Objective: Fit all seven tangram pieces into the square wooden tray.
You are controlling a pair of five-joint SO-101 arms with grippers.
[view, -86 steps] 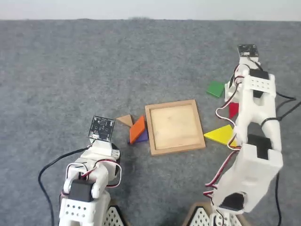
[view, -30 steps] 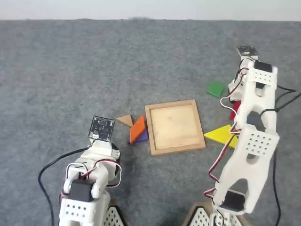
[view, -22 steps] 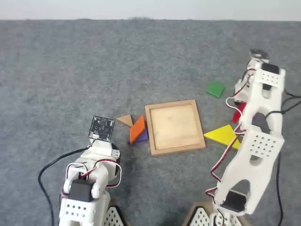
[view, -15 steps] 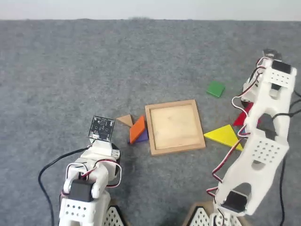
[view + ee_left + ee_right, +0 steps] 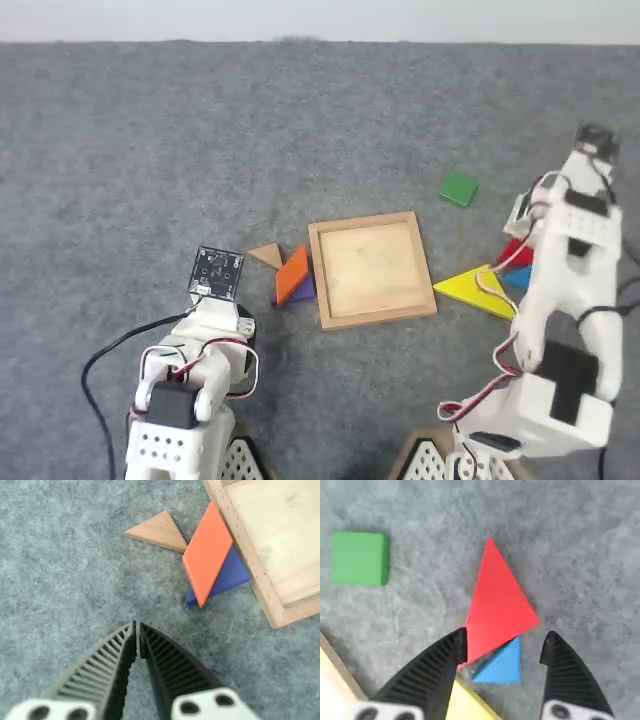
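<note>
Right of the wooden tray (image 5: 316, 275), the right gripper (image 5: 506, 636) hangs, jaws apart, over the red triangle (image 5: 495, 605), seemingly the first pick. Next it must close on red alone. Its wrist view shows a blue triangle (image 5: 502, 666) tucked beneath, which the arm partly covers from above. The left gripper (image 5: 137, 627) sits pinched together, near left.

bright, even light from above; shadows soft and faint.
</note>
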